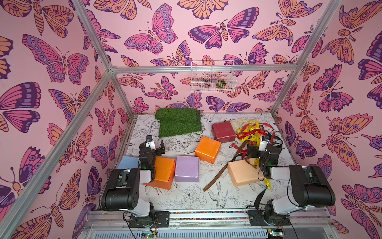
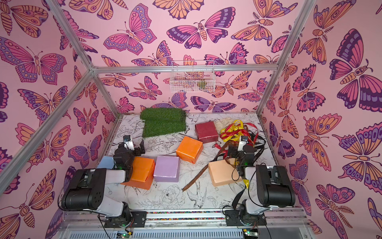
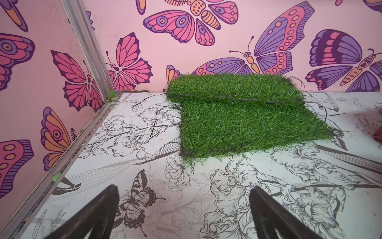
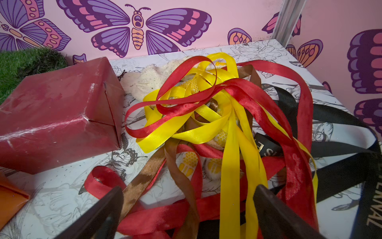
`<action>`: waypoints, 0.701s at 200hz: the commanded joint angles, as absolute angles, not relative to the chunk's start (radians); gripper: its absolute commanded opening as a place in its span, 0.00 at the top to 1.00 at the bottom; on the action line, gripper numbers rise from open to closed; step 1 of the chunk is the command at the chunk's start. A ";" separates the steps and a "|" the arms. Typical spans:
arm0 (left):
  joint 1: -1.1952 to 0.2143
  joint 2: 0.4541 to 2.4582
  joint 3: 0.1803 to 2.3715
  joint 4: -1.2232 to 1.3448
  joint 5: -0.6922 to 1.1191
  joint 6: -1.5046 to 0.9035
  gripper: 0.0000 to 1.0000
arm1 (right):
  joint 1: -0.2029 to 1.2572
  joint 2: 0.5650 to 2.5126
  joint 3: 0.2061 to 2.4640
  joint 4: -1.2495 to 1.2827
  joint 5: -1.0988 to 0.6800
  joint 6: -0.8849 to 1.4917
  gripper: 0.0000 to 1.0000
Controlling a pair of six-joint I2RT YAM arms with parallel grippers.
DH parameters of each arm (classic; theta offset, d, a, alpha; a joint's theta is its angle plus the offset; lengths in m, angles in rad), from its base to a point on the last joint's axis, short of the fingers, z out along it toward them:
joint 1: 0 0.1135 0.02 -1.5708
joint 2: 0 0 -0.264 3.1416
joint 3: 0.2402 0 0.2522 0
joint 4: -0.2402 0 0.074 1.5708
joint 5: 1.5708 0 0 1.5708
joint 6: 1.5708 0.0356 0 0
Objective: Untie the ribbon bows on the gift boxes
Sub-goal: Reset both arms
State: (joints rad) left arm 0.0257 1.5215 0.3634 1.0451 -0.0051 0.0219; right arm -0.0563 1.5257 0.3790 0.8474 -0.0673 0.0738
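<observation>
Loose red, yellow, brown and black ribbons (image 1: 251,132) lie in a tangled heap (image 4: 206,107) at the back right, beside the dark red gift box (image 1: 223,131). No box has a bow tied on it. A brown ribbon (image 1: 219,175) and a yellow one trail over the peach box (image 1: 240,173). Two orange boxes (image 1: 207,149) (image 1: 164,172), a lilac box (image 1: 187,168) and a pale blue box (image 1: 128,162) sit left of it. My right gripper (image 4: 188,187) hangs open just above the ribbons. The left gripper (image 3: 184,187) is open over bare table near the left wall.
A folded green turf mat (image 1: 178,122) lies at the back, ahead of the left gripper. A cream and yellow knitted glove (image 4: 148,79) is partly buried under the ribbon heap. A white wire basket (image 1: 213,76) hangs on the back wall. Pink walls close three sides.
</observation>
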 commanded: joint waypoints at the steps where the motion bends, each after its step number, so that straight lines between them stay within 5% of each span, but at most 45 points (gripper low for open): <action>1: 0.025 1.545 0.349 0.947 0.017 0.017 0.00 | -0.048 1.512 0.399 0.830 -0.054 0.063 0.01; 140: 0.025 1.543 0.291 1.022 -0.089 -0.026 0.00 | -0.048 1.511 0.396 0.834 -0.054 0.062 0.01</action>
State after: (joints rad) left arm 0.0265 1.5181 0.3264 1.1076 -0.0334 0.0147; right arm -0.0563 1.5257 0.3790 0.8474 -0.0673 0.0738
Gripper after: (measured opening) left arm 0.995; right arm 0.991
